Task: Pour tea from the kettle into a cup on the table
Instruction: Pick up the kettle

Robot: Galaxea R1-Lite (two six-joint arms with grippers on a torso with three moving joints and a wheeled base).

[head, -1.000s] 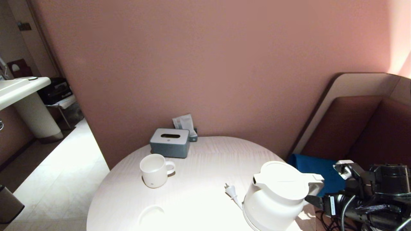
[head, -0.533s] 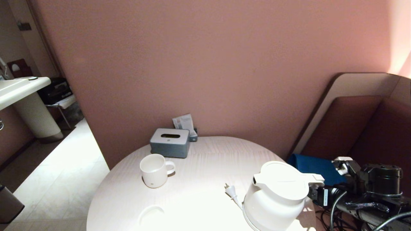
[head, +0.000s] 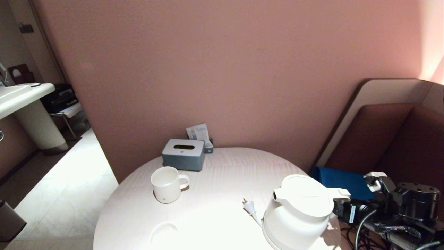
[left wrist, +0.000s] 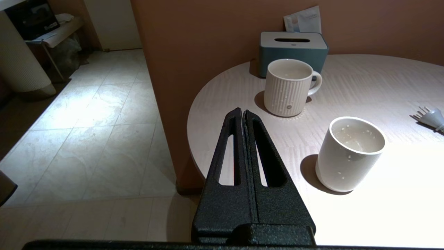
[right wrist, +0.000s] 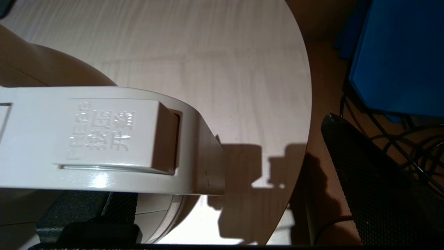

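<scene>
The white kettle [head: 298,211] stands on its base at the near right of the round white table [head: 225,166]. Its handle top [right wrist: 104,139] shows large in the left half of the right wrist view. My right gripper [head: 341,208] is level with that handle and open [right wrist: 222,166]: one finger [right wrist: 381,194] is outside the handle off the table's edge, the other shows under the handle. The plain white cup [left wrist: 350,154] stands at the near left, barely showing in glare in the head view [head: 163,233]. My left gripper [left wrist: 241,111] is shut and empty, over the table's left edge, short of the cup.
A ribbed white mug [head: 167,184] with a handle stands behind the cup. A grey-blue tissue box [head: 184,154] sits at the back by the pink wall. The kettle's plug [head: 248,205] lies mid-table. A blue object [head: 341,185] and cables lie beyond the right edge.
My right arm has shifted beside the kettle's handle, the wrist sinking a little and the gripper rising toward the handle. Kettle, cup and mug have not moved.
</scene>
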